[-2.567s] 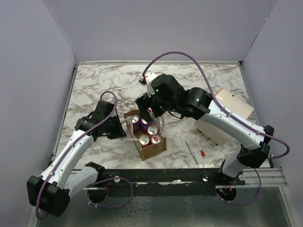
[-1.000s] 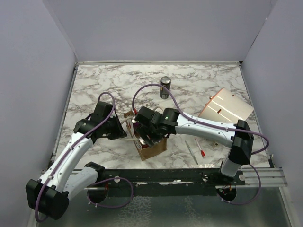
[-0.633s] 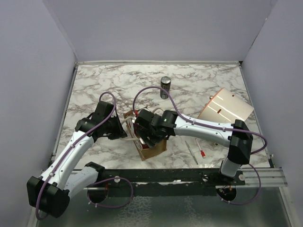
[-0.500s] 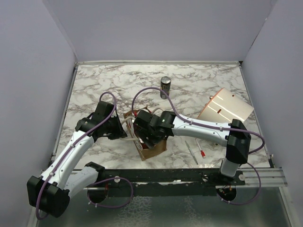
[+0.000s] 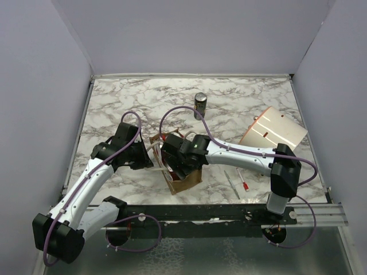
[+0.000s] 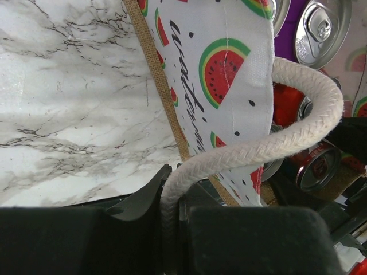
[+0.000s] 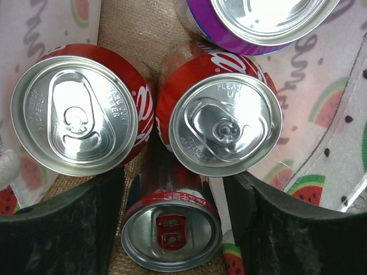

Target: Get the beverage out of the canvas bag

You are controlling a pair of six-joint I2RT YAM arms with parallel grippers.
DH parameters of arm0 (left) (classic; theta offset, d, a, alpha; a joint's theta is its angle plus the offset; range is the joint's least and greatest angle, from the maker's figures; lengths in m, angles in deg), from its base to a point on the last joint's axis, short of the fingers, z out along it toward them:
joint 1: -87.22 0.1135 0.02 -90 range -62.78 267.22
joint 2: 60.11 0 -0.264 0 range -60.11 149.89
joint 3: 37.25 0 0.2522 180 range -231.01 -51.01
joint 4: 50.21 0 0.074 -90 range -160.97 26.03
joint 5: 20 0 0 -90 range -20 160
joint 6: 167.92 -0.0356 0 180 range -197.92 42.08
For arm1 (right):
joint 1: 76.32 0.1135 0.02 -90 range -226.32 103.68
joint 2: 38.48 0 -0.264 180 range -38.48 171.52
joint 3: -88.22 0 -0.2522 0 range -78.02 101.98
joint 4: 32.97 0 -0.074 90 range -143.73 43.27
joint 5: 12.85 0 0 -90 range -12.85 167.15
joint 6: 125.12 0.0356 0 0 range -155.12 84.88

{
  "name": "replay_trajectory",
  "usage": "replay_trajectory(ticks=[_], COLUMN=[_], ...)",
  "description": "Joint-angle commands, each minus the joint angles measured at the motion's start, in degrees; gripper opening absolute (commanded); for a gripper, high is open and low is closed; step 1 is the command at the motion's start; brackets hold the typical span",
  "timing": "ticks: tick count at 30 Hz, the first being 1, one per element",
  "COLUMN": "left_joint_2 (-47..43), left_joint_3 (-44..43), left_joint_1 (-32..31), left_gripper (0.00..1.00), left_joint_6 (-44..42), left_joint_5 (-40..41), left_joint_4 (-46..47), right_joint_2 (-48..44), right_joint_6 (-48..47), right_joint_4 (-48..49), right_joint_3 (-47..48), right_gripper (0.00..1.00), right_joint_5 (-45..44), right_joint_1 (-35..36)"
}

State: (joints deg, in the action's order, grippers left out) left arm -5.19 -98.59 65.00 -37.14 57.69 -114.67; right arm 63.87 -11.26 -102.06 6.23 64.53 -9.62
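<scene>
Five cans show inside the canvas bag (image 5: 184, 177). Left gripper (image 6: 171, 197) is clamped on its rope handle (image 6: 298, 114); right gripper (image 7: 172, 217), spread wide and empty, straddles the red-tabbed can (image 7: 171, 236). Grasp pending: just close.

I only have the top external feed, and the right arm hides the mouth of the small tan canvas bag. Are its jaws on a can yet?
Observer: Not yet. The right wrist view shows the right jaws open, one finger on each side of a red can with a red pull-tab, not closed on it.
Operator: What else is in the bag?
Observer: Two red cans with silver tabs, one beside the other, and two purple cans past them.
Operator: Is the left arm holding the bag?
Observer: Yes. The left wrist view shows the left jaws shut on the white rope handle of the tan canvas bag.
</scene>
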Motion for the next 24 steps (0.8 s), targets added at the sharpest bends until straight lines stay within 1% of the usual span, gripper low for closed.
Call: replay_trajectory(ticks=[1,4,6,15,24], left_joint_2=[-0.7,-0.7,-0.7,-0.8,-0.8], left_joint_3=[-1.9,-1.8,-1.8,-1.3,-1.0], left_joint_1=[0.0,0.0,0.0,0.0,0.0], left_gripper=[0.0,0.0,0.0,0.0,0.0], left_joint_6=[-1.3,-1.4,-1.4,-1.2,-0.8], left_joint_5=[-0.2,-0.3,-0.5,-0.8,-0.9], left_joint_4=[-0.5,-0.5,-0.4,0.3,0.9], right_joint_2=[0.3,-0.4,-0.6,-0.8,-1.2], right_joint_6=[0.9,1.1,1.3,1.9,1.7], right_joint_4=[-3.2,-4.2,-4.9,-8.2,-11.8], right_joint_3=[1.2,2.4,3.3,8.2,14.7], right_gripper=[0.65,0.58,0.5,0.4,0.22], right_joint_5=[-0.6,-0.6,-0.6,-0.7,-1.3], right_joint_1=[0.0,0.0,0.0,0.0,0.0])
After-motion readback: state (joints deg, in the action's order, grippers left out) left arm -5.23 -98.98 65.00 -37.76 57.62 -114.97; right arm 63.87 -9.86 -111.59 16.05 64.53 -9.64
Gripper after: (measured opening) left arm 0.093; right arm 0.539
